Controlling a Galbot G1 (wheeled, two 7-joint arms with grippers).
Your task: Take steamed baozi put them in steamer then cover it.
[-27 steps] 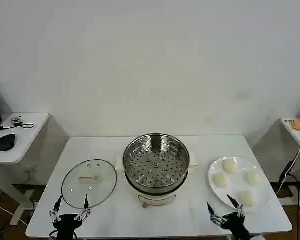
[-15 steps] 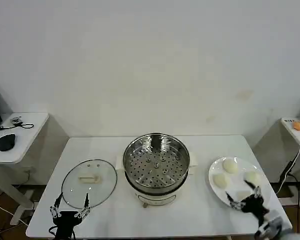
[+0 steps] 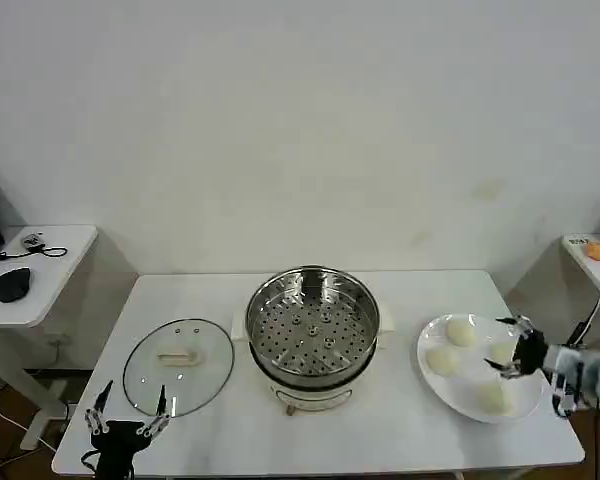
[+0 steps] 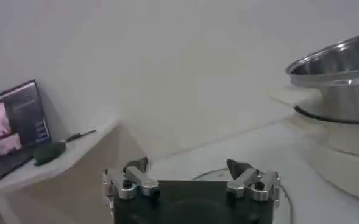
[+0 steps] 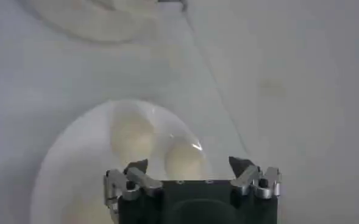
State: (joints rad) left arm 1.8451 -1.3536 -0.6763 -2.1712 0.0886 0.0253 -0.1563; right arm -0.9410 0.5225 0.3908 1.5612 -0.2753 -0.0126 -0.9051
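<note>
The steamer (image 3: 313, 325), a shiny perforated steel basket on a cream base, stands mid-table with nothing in it. The cover (image 3: 178, 365), a glass lid with a cream handle, lies flat to its left. Several white baozi sit on a white plate (image 3: 465, 385) on the right, among them one at the back (image 3: 461, 332) and one at the front (image 3: 493, 397). My right gripper (image 3: 510, 348) hovers open over the plate's right side, above a baozi (image 5: 183, 159), with another (image 5: 132, 135) beside it. My left gripper (image 3: 128, 415) is open near the front-left edge, just in front of the cover.
A side table (image 3: 40, 270) at the left holds a black mouse (image 3: 13, 284) and a laptop (image 4: 14, 122). Another small table with an orange object (image 3: 598, 252) stands at the right. A black cable (image 3: 580, 335) hangs there. Bare tabletop lies between steamer and plate.
My right gripper has swung from the table's front edge up and rightward over the plate's right side. My left gripper has drifted slightly left and away from the front edge.
</note>
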